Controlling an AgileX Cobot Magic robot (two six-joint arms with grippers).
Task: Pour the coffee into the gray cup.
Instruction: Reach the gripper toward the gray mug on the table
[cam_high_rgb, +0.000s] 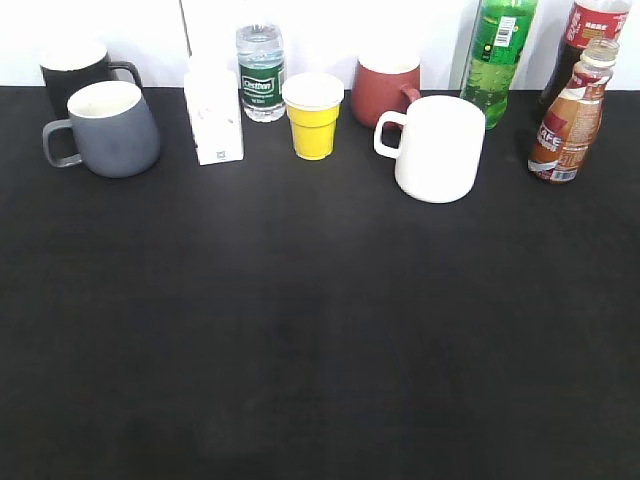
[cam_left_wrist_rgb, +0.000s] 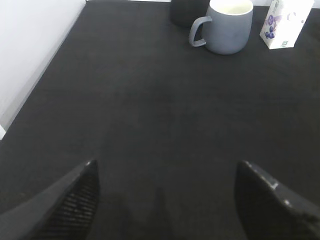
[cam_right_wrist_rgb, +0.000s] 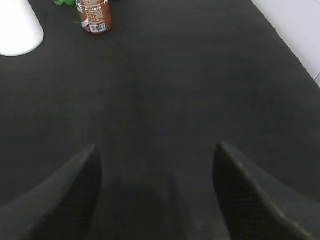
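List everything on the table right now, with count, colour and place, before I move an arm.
gray cup: 1, blue-gray, back left
black mug: 1, behind gray cup
white carton: 1, right of gray cup
water bottle: 1, clear, green label, back
yellow cup: 1, back centre
red mug: 1, behind white mug
white mug: 1, right of centre
green bottle: 1, back right
cola bottle: 1, red label, far right
coffee: 1, brown, far right
left gripper: open, empty
right gripper: open, empty

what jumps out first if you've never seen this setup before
The yellow cup stands out brightest, mid-row at the back of the black table. The big white mug sits right of it, with the coffee bottle at the far right and the gray cup at the far left.
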